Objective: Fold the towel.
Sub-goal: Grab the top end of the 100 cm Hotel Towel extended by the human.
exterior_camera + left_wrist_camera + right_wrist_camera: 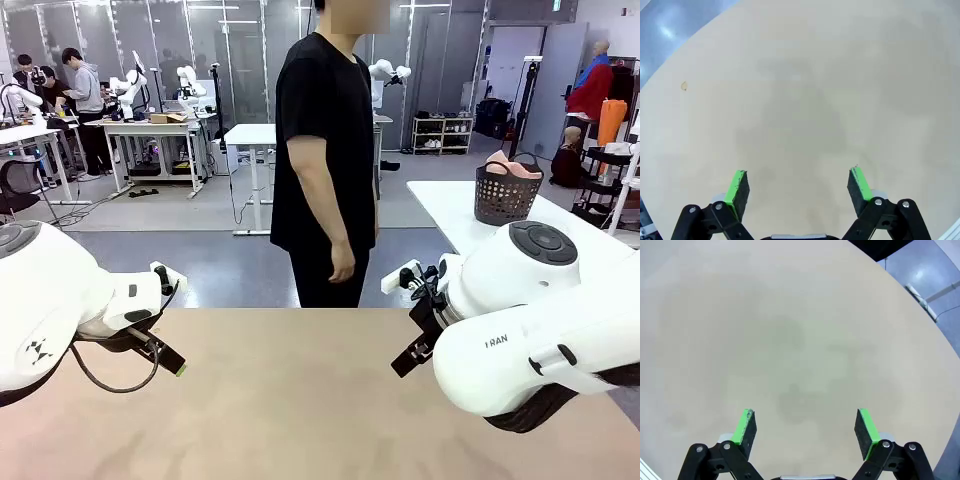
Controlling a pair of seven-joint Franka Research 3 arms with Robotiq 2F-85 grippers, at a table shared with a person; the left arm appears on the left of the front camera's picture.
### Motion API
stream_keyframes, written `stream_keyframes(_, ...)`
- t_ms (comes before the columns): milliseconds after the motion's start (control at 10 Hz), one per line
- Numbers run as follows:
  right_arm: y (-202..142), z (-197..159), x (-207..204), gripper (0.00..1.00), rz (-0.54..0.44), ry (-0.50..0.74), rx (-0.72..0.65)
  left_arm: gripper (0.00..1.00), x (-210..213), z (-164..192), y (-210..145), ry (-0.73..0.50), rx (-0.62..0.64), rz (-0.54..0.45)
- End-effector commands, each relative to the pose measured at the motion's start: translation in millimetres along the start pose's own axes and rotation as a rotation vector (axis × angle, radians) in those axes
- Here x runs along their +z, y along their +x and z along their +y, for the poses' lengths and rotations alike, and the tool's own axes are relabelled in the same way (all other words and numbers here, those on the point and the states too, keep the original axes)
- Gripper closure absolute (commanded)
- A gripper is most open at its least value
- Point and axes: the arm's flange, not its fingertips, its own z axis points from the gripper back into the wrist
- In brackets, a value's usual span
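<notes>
The tan table point(300, 400) lies bare in front of both arms. A person point(325, 150) stands at its far edge, one hand point(343, 262) hanging empty. The left gripper point(797, 182) and the right gripper point(807, 425) hover over the tabletop with jaws spread wide, holding nothing. A salmon-pink bundle, likely the towel point(505, 163), pokes out of a dark perforated basket point(507, 200) on a white side table point(450, 210) well apart to the right. No fold is begun; the towel must first reach this table and be spread flat.
</notes>
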Motion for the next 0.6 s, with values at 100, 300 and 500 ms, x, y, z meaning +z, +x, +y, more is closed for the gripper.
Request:
stream_keyframes(100,0.0,0.0,0.0,0.0,0.0,0.0,0.0,0.0,0.0,-0.1,0.1,0.0,0.0,0.0)
stream_keyframes(300,0.0,0.0,0.0,0.0,0.0,0.0,0.0,0.0,0.0,-0.1,0.1,0.0,0.0,0.0)
stream_keyframes(500,0.0,0.0,0.0,0.0,0.0,0.0,0.0,0.0,0.0,-0.1,0.1,0.0,0.0,0.0)
